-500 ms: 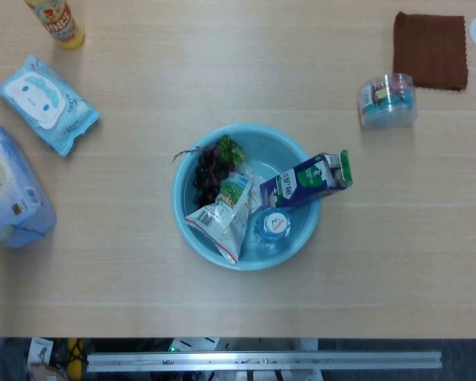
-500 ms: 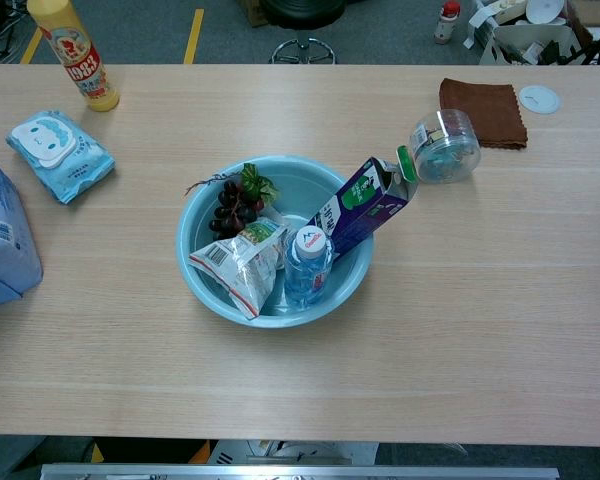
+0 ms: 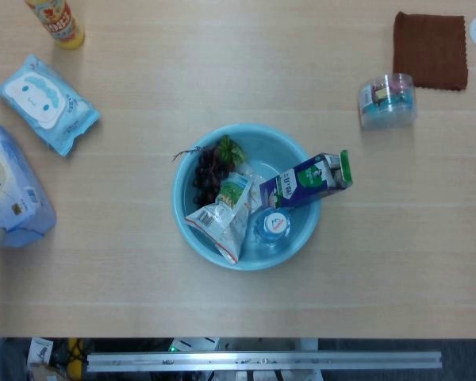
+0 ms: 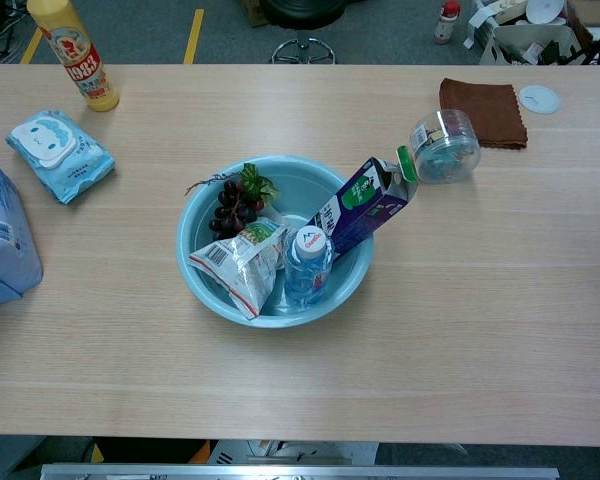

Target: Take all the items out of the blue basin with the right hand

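Blue basin (image 4: 202, 280) sat mid-table, full: grapes (image 4: 234, 205), snack bag (image 4: 236, 262), water bottle (image 4: 307, 266), milk carton (image 4: 365, 204). Nothing taken out yet, by my guess. You had only the fingertips of both hands at the head view's side edges, so hand state unknown. Carton leaned over right rim, top sticking out, nearest your right side; good first pick. You needed to grab it high, lift straight up, miss bottle just beside it. Plastic jar (image 4: 445, 145) lay near carton top; you had to steer clear.
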{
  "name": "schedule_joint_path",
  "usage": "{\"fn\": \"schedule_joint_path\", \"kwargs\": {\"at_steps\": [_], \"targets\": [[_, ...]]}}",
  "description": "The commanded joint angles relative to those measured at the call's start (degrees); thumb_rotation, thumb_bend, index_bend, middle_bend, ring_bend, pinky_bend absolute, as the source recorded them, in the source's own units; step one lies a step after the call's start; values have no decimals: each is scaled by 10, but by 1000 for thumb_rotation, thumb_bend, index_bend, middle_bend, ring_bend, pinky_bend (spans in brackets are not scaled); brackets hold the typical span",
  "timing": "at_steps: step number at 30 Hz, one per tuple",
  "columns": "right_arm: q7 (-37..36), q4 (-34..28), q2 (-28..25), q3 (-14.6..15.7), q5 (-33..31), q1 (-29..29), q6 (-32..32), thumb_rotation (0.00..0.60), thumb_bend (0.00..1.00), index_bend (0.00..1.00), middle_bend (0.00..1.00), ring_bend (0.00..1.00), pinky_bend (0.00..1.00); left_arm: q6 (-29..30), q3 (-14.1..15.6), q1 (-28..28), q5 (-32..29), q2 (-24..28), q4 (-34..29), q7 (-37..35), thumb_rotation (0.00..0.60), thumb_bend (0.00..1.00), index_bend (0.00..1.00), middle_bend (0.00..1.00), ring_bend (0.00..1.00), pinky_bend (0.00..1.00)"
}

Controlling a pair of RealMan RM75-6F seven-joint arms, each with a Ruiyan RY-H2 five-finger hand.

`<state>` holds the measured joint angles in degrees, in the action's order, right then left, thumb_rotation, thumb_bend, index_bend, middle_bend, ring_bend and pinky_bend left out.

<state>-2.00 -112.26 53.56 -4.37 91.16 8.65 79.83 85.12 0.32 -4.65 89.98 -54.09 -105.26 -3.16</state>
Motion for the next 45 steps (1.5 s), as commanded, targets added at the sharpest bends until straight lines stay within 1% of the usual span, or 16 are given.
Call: {"fn": "schedule_joint_path", "kwargs": {"at_steps": [1,5,10,13,18,24,28,33,38,42,45], "targets": [[30,-37,-6,-17,-8,39,-46,600,70,357,367,392,566,-3,2,1,-3,1,2,-3,600,50,98,162,118,174],[75,-67,4,-35,-37,88,-110,600,52,352,364,379,566,-11,7,3,-8,6,1,-7,600,51,98,162,118,174],[165,-82,44,-57,-120,159,-199,600,5,328,335,341,566,-8,10,8,-10,10,2,-10,600,51,98,162,118,174],[226,-92,69,-60,-172,195,-233,600,0,297,313,306,566,-6,11,12,-13,10,5,-14,600,50,98,162,118,174],[312,-94,122,-58,-247,247,-259,600,0,286,297,286,566,-7,10,14,-20,10,12,-22,600,50,98,162,118,174],[415,-85,177,-50,-335,303,-251,600,0,268,279,250,566,-9,10,16,-23,9,23,-35,600,50,98,162,118,174],[453,-79,203,-47,-385,332,-236,600,0,229,258,238,566,-11,10,16,-26,9,27,-42,600,51,98,162,118,174],[499,-64,230,-38,-445,365,-214,600,0,219,245,236,565,-9,10,18,-23,10,31,-47,600,51,98,162,118,174],[519,-44,252,-35,-500,394,-204,600,0,219,245,236,566,-5,10,20,-22,12,33,-52,600,51,98,162,118,174],[519,-31,264,-35,-532,413,-203,600,0,219,248,237,567,-2,11,23,-20,13,36,-58,600,51,98,162,118,174],[517,-23,273,-35,-547,424,-199,600,18,229,281,278,604,-1,11,24,-19,14,37,-63,600,51,98,162,118,174]]}}
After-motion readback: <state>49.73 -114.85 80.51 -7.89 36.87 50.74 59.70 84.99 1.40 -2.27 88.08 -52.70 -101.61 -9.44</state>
